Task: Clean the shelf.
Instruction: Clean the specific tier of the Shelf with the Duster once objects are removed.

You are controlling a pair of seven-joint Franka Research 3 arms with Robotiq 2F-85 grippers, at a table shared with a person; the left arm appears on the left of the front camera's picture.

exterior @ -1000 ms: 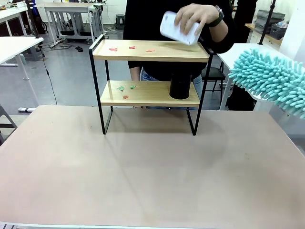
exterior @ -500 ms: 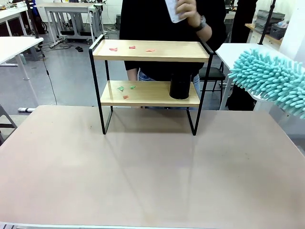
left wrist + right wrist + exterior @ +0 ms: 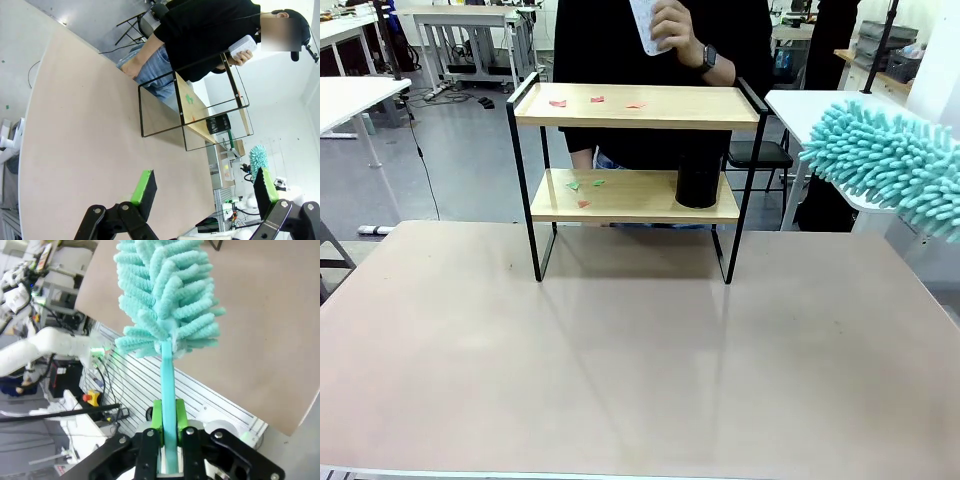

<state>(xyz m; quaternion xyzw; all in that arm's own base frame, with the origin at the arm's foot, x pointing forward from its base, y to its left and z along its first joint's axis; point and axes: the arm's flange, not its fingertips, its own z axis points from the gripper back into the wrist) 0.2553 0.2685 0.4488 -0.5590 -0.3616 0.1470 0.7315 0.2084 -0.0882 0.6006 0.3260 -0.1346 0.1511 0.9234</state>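
Since a second ago the person's hand (image 3: 672, 25) has carried the white object (image 3: 643, 28) up off the shelf's top board and leftward. It now sits at the picture's upper edge, which cuts it off, so what it is stays unclear; it was probably lifted away to free that board for wiping. Nearest, the left gripper (image 3: 205, 186) hangs over the table (image 3: 620, 360) with its green pads spread wide and nothing between them. The right gripper (image 3: 169, 415) is pinched on the thin handle of the teal duster (image 3: 167, 295), whose fluffy head is held aloft at the right, well apart from the shelf, just starting to move. The shelf (image 3: 680, 108) stands at the far middle of the table. Red scraps (image 3: 597, 99) lie on its top board, and green and red scraps (image 3: 585, 185) lie on the left of the lower board. A black cup (image 3: 698, 180) on the right of the lower board would block a sweep there. The scraps are too small to identify.
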